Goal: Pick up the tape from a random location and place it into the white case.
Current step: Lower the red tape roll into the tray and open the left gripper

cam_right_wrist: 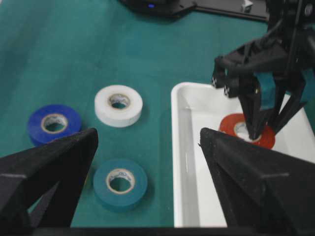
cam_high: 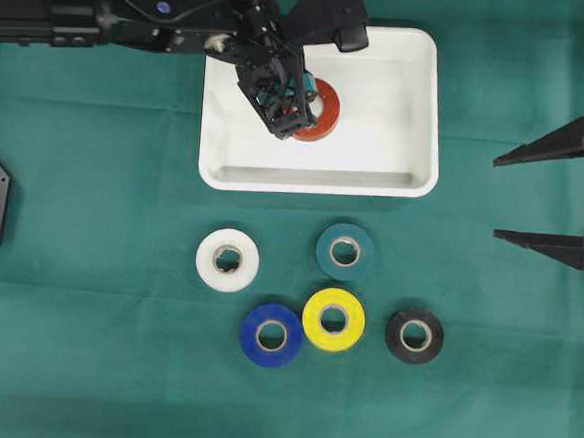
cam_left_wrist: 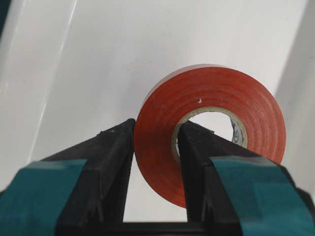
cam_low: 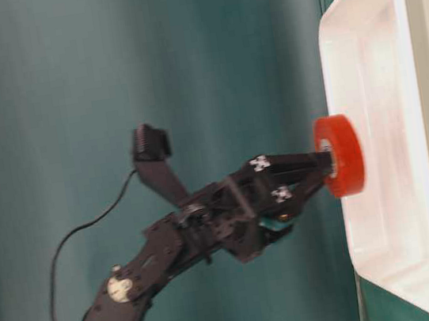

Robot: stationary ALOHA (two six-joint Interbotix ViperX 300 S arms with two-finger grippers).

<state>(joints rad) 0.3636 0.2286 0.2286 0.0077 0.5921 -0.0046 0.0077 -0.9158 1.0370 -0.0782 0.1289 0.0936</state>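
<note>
From our left wrist camera, nearest to us, the two fingers (cam_left_wrist: pixel 106 172) of the left gripper (cam_left_wrist: pixel 155 157) pinch the wall of the red tape (cam_left_wrist: pixel 211 132): one finger sits outside the roll, the other pokes through its core. We judge this grip was chosen because a flat ring gives little else to catch, and a finger through the hole keeps it from slipping sideways. So the left gripper is clamped on the tape, which stands between its tips.

Beyond the roll we see the pale floor and walls of the white case (cam_high: pixel 415 183). In the side view the tape hangs over the case floor, clear of it, at about the height of the rim. We read this as the moment just short of letting go.

Farther out on the green cloth (cam_high: pixel 83 345) lie the white roll (cam_high: pixel 227 260), teal roll (cam_high: pixel 345 250), blue roll (cam_high: pixel 271 334), yellow roll (cam_high: pixel 333 319) and black roll (cam_high: pixel 414 335), well apart from the case. Our right gripper (cam_high: pixel 549 197) waits at the edge, spread wide and holding nothing.
</note>
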